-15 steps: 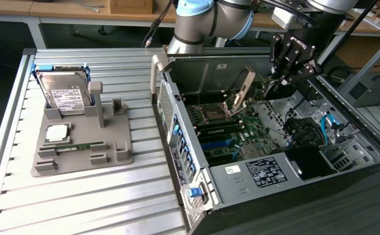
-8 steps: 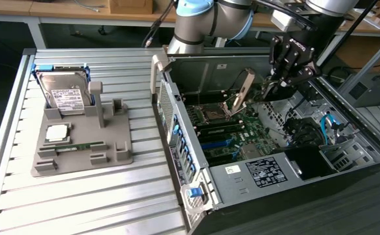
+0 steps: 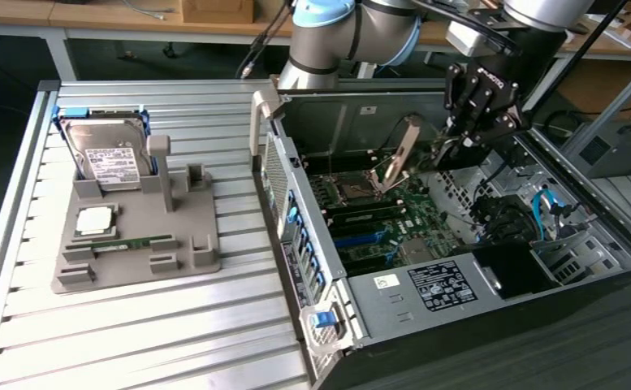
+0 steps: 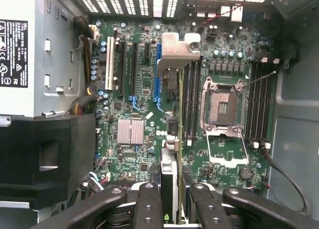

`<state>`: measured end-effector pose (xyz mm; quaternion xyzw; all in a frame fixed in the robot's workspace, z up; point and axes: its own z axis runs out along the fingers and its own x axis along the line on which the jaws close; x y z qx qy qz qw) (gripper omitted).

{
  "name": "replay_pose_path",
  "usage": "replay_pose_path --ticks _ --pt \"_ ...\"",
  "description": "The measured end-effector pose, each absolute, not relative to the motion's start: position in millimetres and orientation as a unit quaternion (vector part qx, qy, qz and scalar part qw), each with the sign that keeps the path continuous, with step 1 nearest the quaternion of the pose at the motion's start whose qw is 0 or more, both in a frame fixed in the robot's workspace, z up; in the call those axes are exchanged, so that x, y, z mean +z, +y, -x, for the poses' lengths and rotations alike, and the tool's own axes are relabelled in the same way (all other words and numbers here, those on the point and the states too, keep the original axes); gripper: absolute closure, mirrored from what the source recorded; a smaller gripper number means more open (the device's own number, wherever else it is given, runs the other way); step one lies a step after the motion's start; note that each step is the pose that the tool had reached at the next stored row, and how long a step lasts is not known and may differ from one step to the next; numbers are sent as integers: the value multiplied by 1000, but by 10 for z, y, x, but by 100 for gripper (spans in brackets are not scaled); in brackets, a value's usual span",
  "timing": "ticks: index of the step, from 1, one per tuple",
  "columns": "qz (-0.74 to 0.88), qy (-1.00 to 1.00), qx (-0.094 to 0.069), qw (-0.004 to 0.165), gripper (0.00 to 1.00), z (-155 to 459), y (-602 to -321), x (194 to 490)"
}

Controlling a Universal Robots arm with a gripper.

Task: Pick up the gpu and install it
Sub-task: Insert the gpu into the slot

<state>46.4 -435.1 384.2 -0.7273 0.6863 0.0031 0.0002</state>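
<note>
The Universal Robots arm, silver-grey with pale blue joint caps, reaches down from the far edge of the slatted metal table (image 3: 131, 325) into the open black computer case (image 3: 575, 244) that lies on its side along the table's edge at the exterior view's right. Its black gripper (image 3: 447, 159) points down and inward, over the far half of the green motherboard (image 3: 391, 227).

The exterior view takes in the grey plastic fixture tray (image 3: 185, 260) near the table's middle. On the tray a silver hard drive with a white label (image 3: 110, 156) stands upright at the far end, a square silver processor chip (image 3: 95, 218) lies flat, and a narrow green RAM stick (image 3: 127, 242) lies in front of the chip. It also shows the gpu (image 3: 404, 153), a thin flat brownish-green circuit card, tilted and clear of the board, its low end near the processor socket (image 3: 356, 192).

The wrist view looks straight along the gripper (image 4: 173, 208) at the board. The gpu (image 4: 168, 179) appears edge-on, clamped at a narrow setting between the two black inner fingers (image 4: 148, 204). It runs away from them to its silver metal end bracket (image 4: 175, 52) by the case's vented rear wall. The card hangs above the board, just beside the long blue expansion slot (image 4: 158, 72) and between that slot and the black memory slots (image 4: 192, 97). Whether its edge touches the board I cannot tell. A ribbed silver heatsink (image 4: 130, 131) sits on the far side of the blue slot.
</note>
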Motion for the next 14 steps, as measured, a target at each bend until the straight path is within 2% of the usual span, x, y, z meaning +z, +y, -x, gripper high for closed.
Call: replay_pose_path --ticks 14 --pt "727 686 3 0 73 -415 -4355 3775"
